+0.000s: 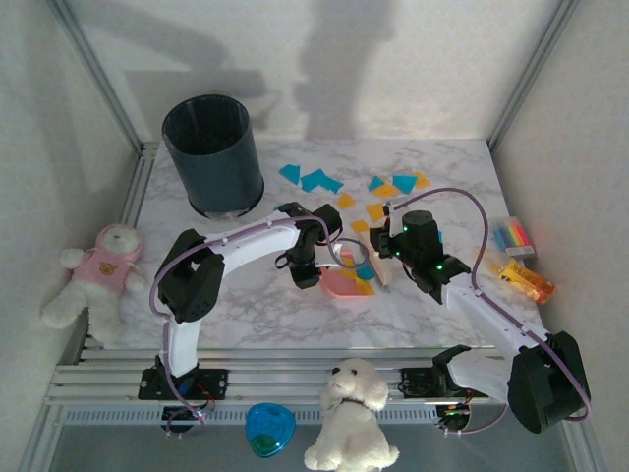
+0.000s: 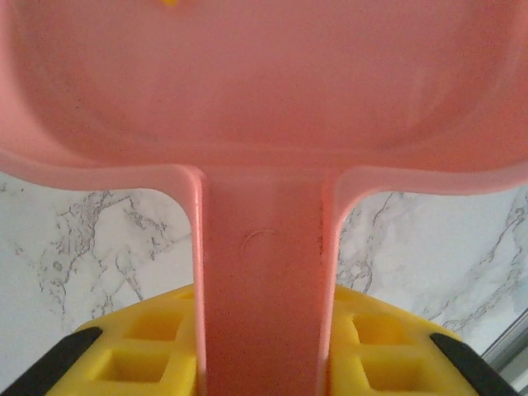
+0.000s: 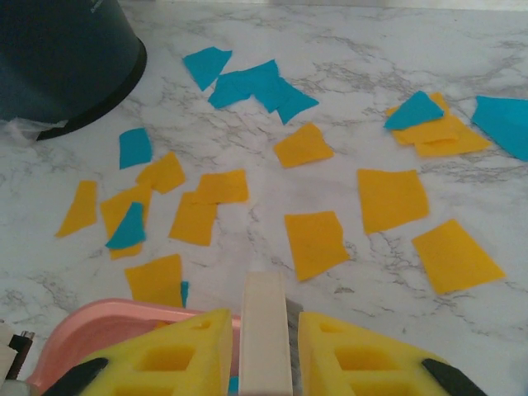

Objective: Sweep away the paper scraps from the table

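Orange-yellow and teal paper scraps [image 3: 313, 239], white grey-veined marble table [image 3: 371, 74], pink dustpan [image 2: 264, 82], cream brush [image 3: 266, 330], dark bin [image 1: 213, 152]

The pink dustpan [image 2: 264, 99] (seen close up) overruns every picture edge.

White left arm [image 1: 251, 244], right arm [image 1: 482, 315], black joints [image 1: 192, 280], lilac cables [image 1: 472, 202]; yellow grid-pocketed plastic fingers [image 3: 169, 359], black parts on their outer sides; green lights [image 1: 432, 264] behind right fingers.

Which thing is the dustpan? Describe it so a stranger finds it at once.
On the marble table, look at the near middle. The dustpan lies there, its handle held by the left fingers. Unlike the flat orange and blue paper scraps near it, it is pink and scooped.
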Tool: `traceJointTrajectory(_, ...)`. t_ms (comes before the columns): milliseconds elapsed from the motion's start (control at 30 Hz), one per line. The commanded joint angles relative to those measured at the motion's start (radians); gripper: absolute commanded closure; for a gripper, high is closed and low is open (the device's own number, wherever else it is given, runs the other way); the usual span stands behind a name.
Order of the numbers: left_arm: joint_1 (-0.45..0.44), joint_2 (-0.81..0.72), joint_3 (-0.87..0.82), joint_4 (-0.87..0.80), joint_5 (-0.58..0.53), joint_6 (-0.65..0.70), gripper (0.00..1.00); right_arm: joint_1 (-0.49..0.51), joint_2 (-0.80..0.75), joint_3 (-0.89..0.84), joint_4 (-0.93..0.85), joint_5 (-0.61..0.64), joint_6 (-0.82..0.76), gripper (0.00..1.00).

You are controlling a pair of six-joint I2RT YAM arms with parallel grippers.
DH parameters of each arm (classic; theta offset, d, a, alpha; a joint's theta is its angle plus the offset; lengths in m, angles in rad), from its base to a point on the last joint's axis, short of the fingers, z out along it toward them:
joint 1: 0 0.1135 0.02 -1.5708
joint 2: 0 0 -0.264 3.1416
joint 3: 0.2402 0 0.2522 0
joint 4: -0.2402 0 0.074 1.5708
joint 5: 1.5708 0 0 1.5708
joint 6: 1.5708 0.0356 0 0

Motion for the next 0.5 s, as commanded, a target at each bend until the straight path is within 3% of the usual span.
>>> traceJointTrajectory(0, -0.002, 0.005, -0.006, -0.039, -0.019, -0.005, 1.00, 0.013, -0.007, -0.008, -0.005, -0.033, 0.049, 1.00)
traceJointTrajectory(467, -0.002, -0.021, -0.043, -0.021, -0.018, -0.007, 1.00, 0.013, -0.065, -0.027, 0.017, 0.059, 0.172, 1.00)
